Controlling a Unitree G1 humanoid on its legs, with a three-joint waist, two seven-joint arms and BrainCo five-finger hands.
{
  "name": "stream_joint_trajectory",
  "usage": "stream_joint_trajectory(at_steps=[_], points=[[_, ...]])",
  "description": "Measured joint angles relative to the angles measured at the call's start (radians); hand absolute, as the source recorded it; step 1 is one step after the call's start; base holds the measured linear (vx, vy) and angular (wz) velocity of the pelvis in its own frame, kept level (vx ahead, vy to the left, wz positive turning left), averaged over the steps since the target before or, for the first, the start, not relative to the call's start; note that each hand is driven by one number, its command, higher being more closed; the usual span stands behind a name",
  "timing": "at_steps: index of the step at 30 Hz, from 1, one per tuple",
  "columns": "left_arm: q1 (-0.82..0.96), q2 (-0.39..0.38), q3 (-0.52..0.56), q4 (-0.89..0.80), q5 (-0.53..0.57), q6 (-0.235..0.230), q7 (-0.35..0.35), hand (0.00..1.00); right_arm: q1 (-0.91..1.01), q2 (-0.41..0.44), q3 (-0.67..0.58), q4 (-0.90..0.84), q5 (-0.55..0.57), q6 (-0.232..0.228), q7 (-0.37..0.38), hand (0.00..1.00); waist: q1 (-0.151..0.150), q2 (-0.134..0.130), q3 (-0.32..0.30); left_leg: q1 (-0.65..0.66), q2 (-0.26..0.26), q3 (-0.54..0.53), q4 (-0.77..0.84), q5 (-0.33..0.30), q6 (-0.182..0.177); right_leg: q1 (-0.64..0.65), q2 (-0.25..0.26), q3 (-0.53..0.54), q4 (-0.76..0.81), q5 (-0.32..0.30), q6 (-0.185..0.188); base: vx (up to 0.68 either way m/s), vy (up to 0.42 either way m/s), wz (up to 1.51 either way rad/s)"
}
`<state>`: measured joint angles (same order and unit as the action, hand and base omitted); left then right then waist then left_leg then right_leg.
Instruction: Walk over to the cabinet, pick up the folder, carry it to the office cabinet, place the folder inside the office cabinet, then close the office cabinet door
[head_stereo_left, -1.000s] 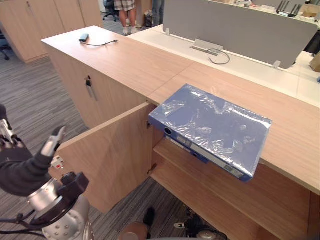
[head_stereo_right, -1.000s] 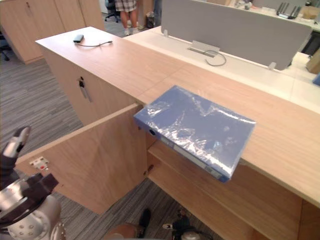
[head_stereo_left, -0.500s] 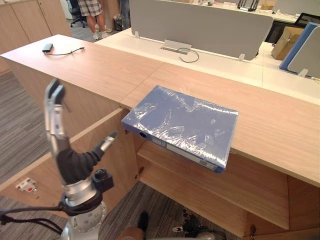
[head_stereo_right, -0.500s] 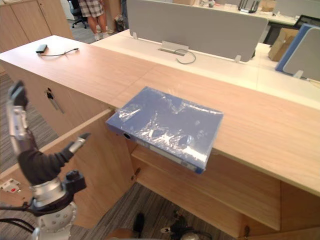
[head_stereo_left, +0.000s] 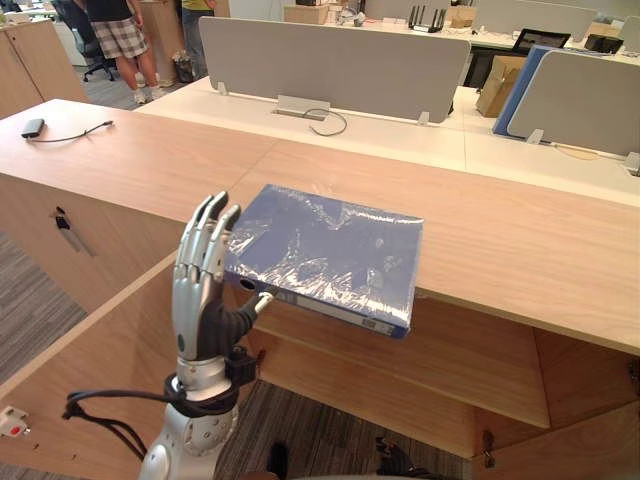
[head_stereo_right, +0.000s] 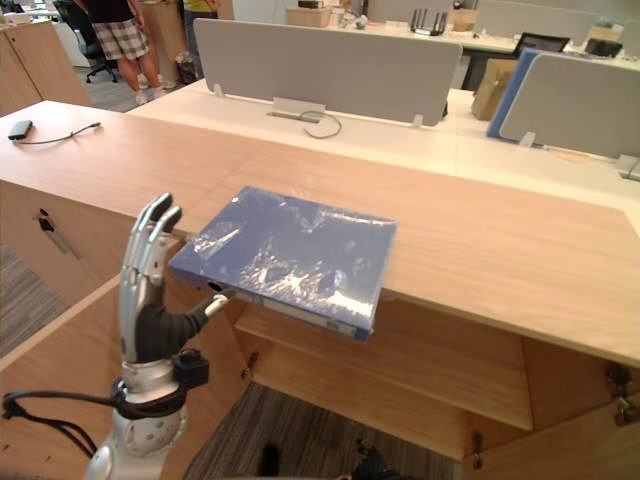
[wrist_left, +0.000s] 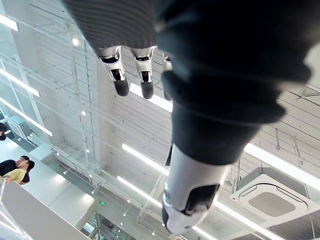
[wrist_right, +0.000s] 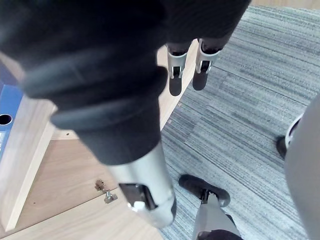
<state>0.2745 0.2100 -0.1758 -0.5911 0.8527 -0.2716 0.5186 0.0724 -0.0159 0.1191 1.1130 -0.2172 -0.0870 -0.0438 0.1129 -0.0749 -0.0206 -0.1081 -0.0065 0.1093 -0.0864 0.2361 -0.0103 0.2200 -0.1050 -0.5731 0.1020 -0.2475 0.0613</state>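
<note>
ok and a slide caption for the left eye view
Left hand open, fingers straight up, beside the blue plastic-wrapped folder that overhangs the cabinet top, cabinet door open below.

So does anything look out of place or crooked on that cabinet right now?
Yes. The blue folder lies askew on the cabinet top, its near corner and spine hanging past the front edge above the open shelf space. The cabinet door stands open too. The left hand is raised beside the folder's corner, fingers straight.
</note>
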Motion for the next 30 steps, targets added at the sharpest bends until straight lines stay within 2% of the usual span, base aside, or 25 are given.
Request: stream_joint_trajectory(at_steps=[5,15,30], points=[[-0.042,0.039,-0.034,0.048,0.021,0.006,-0.039,0.0,0.001,-0.009,0.0,-0.001,-0.001,-0.001,0.007,0.0,-0.009,0.003,-0.002,0.004,0.009,0.024,0.0,-0.004,-0.005,-0.008,0.0,0.028,0.002,0.002,-0.004,0.01,-0.038,-0.17],[-0.069,0.056,-0.036,0.134,0.042,0.016,-0.076,0.0,0.003,-0.018,-0.01,-0.003,-0.001,-0.007,0.019,0.0,-0.023,0.013,-0.009,0.01,0.021,0.05,0.0,-0.006,-0.007,-0.022,0.0,0.061,0.006,0.006,-0.009,-0.01,-0.014,-0.09],[-0.064,0.071,-0.02,0.173,0.042,0.017,-0.093,0.0,0.008,-0.021,-0.02,-0.018,-0.002,-0.007,0.021,0.0,-0.039,0.016,-0.008,0.014,0.028,0.065,-0.001,-0.006,-0.007,-0.027,0.002,0.079,0.005,0.009,-0.014,0.0,-0.009,-0.03]])
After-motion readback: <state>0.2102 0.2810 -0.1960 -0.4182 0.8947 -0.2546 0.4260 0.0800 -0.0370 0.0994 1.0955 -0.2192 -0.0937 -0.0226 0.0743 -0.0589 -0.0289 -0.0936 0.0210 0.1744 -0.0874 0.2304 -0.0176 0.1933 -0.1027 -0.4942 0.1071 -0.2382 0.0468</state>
